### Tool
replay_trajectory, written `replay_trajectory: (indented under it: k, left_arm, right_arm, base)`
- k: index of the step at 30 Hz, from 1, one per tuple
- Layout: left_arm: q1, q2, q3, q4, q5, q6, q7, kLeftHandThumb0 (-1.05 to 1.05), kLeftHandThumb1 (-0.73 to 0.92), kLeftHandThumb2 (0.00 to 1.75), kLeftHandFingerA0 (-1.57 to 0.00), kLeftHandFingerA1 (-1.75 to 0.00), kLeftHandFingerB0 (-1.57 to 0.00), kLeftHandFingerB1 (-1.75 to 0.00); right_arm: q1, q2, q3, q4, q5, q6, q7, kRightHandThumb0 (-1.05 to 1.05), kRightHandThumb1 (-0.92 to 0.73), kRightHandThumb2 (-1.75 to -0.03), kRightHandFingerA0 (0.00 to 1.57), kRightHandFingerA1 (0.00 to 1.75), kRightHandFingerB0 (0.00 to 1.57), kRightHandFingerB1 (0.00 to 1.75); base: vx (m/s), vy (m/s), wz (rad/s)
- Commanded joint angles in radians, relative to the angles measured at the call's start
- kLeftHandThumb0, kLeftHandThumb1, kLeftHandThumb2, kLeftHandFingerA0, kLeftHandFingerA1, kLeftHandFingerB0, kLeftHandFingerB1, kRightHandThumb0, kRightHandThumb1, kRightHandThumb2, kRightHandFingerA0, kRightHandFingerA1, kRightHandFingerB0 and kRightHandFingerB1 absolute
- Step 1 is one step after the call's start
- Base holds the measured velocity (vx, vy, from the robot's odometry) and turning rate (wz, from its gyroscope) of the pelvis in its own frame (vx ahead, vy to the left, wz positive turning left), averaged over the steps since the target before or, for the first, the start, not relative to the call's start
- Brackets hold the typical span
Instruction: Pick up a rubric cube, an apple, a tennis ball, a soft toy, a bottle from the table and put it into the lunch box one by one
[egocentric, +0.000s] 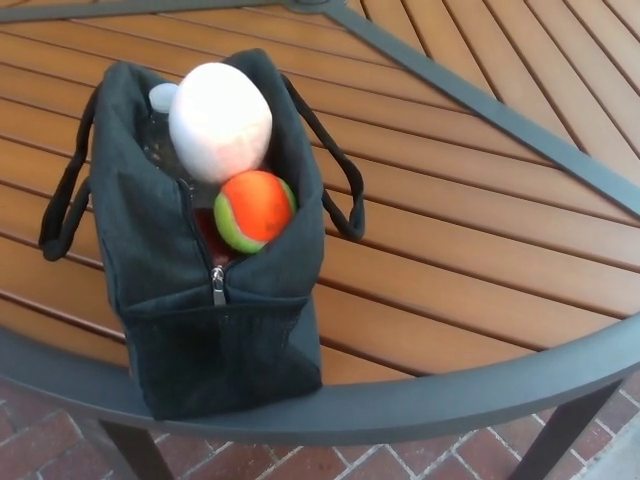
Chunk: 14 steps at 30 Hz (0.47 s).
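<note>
Right now we see neither of our hands in the head view, so we cannot tell how our fingers stand, and we place things against one another instead. Upright at the near rim of the table (470, 250) stands the black lunch box (215, 320), its top unzipped and gaping, the zipper pull (217, 285) hanging at its near end. Inside the opening, nearest to us, sits the tennis ball (254, 210), orange with a green band, wedged against the right wall. Just beneath it to the left we glimpse something red, too hidden to name. Touching the ball from behind and rising above the rim is the soft toy (220, 120), pale pink and rounded. Left of the toy, pressed against it, we make out the white cap of the bottle (162, 98), with its clear body dropping into the box. One carrying handle (62, 215) droops over the left side, the other (335, 175) over the right. Under the table edge lies a red brick floor (400, 465).
</note>
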Motion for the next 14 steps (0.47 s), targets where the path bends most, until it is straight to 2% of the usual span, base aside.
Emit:
replay_trajectory:
  k: [1,4,5,7,8,10,13,14]
  left_arm:
    - [-0.030,0.018,0.010,-0.028,-0.037,0.096,-0.060,0.07,0.53,0.97,-0.99,-1.13,-0.92,-0.95]
    - [-0.030,0.025,-0.018,0.000,0.007,0.055,-0.040,0.13,0.57,0.97,-1.04,-1.13,-0.92,-0.94]
    - [-0.029,0.029,-0.022,0.007,0.013,0.047,-0.036,0.08,0.58,0.94,-1.02,-1.14,-0.89,-0.94]
    - [-0.029,0.031,-0.023,0.010,0.015,0.044,-0.036,0.08,0.58,0.94,-1.02,-1.14,-0.89,-0.94]
    - [-0.013,0.047,-0.041,0.000,0.044,0.045,-0.020,0.07,0.59,0.88,-1.00,-1.10,-0.88,-0.91]
    - [-0.004,0.060,-0.059,-0.002,0.072,0.034,-0.002,0.10,0.55,0.92,-1.02,-1.09,-0.91,-0.91]
    - [0.001,0.054,-0.060,-0.016,0.066,0.037,0.000,0.10,0.58,0.91,-1.00,-1.11,-0.91,-0.94]
    - [0.001,0.055,-0.063,-0.021,0.070,0.043,0.004,0.09,0.58,0.92,-1.02,-1.13,-0.93,-0.95]
  right_arm:
    - [-0.077,-0.023,0.487,0.205,-0.384,-0.131,-0.250,-0.41,-0.55,-0.57,0.89,0.59,0.93,0.48]
    - [-0.096,0.036,0.579,0.293,-0.408,-0.067,-0.402,-0.40,-0.58,-0.58,0.91,0.62,0.92,0.48]
    - [-0.094,0.054,0.589,0.312,-0.397,-0.059,-0.439,-0.38,-0.52,-0.56,0.92,0.64,0.91,0.49]
    - [-0.094,0.063,0.599,0.327,-0.385,-0.055,-0.464,-0.38,-0.52,-0.56,0.92,0.64,0.91,0.49]
    - [-0.065,0.123,0.535,0.339,-0.290,-0.037,-0.538,-0.40,-0.57,-0.57,1.06,0.65,0.93,0.48]
    - [-0.048,0.146,0.505,0.354,-0.237,-0.061,-0.590,-0.41,-0.59,-0.60,1.11,0.67,0.97,0.49]
    - [-0.032,0.187,0.433,0.350,-0.139,-0.096,-0.616,-0.39,-0.60,-0.59,1.08,0.69,0.92,0.49]
    - [-0.036,0.194,0.414,0.363,-0.113,-0.112,-0.614,-0.35,-0.62,-0.59,1.06,0.65,0.89,0.50]
  base:
    - [0.00,0.000,0.00]
    - [0.00,0.000,0.00]
    - [0.00,0.000,0.00]
    - [0.00,0.000,0.00]
    - [0.00,0.000,0.00]
    - [0.00,0.000,0.00]
    - [0.00,0.000,0.00]
    - [0.00,0.000,0.00]
